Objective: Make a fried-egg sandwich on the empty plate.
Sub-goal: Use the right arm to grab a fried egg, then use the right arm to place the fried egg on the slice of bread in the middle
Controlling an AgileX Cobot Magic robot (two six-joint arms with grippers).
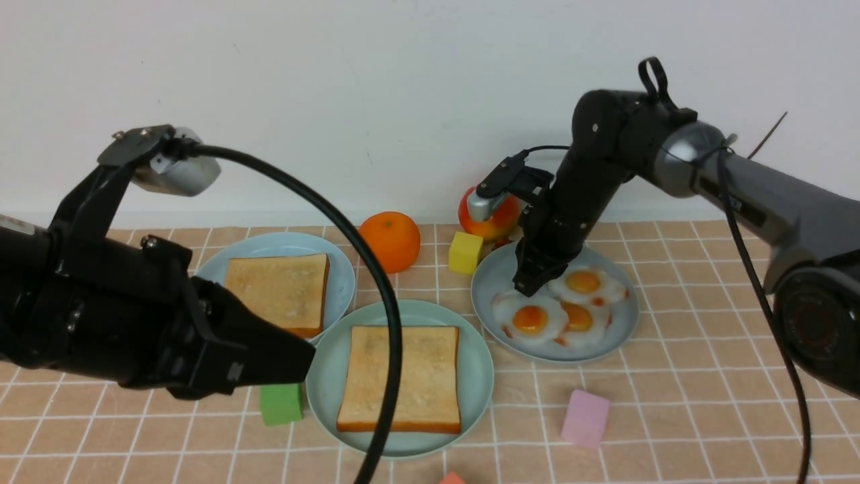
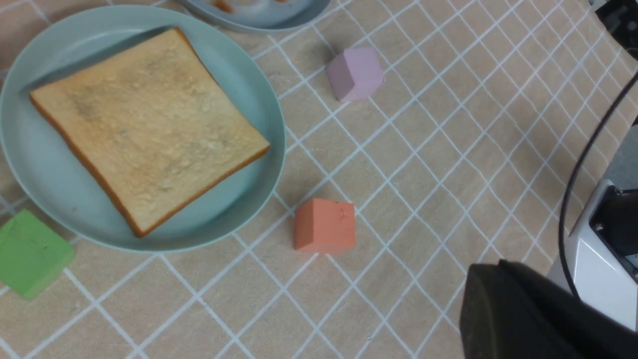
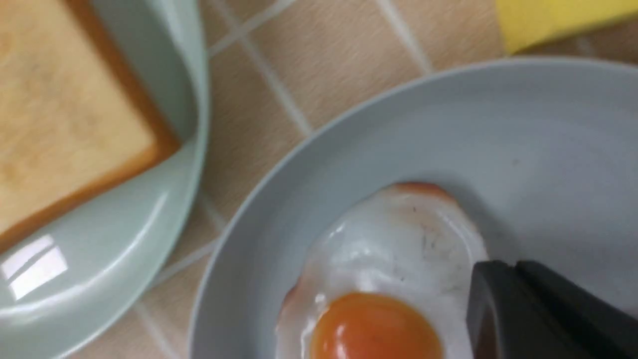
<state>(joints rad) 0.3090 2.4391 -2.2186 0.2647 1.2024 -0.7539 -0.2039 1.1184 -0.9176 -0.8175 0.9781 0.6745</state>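
Note:
The mint-green plate point(image 1: 322, 376) holds one toast slice point(image 1: 401, 378); both also show in the left wrist view, plate point(image 2: 45, 164) and toast point(image 2: 144, 124). A second toast slice point(image 1: 279, 290) lies on the pale sky-blue plate point(image 1: 342, 282). Three fried eggs lie on the grey-blue plate point(image 1: 621, 323). My right gripper point(image 1: 528, 288) is shut, its tips point(image 3: 516, 267) at the rim of the nearest egg point(image 3: 394, 254), point(image 1: 531, 319); the egg's thin white edge is between the jaws. My left gripper point(image 1: 304, 356), point(image 2: 501, 267) is shut and empty, hovering left of the green plate.
An orange point(image 1: 390, 240), a yellow cube point(image 1: 465, 252) and a red fruit point(image 1: 500, 218) stand behind the plates. A green cube point(image 1: 281, 403), a pink cube point(image 1: 586, 418) and an orange-red cube point(image 2: 324, 225) lie near the front. My left arm's cable point(image 1: 393, 349) arcs across the green plate.

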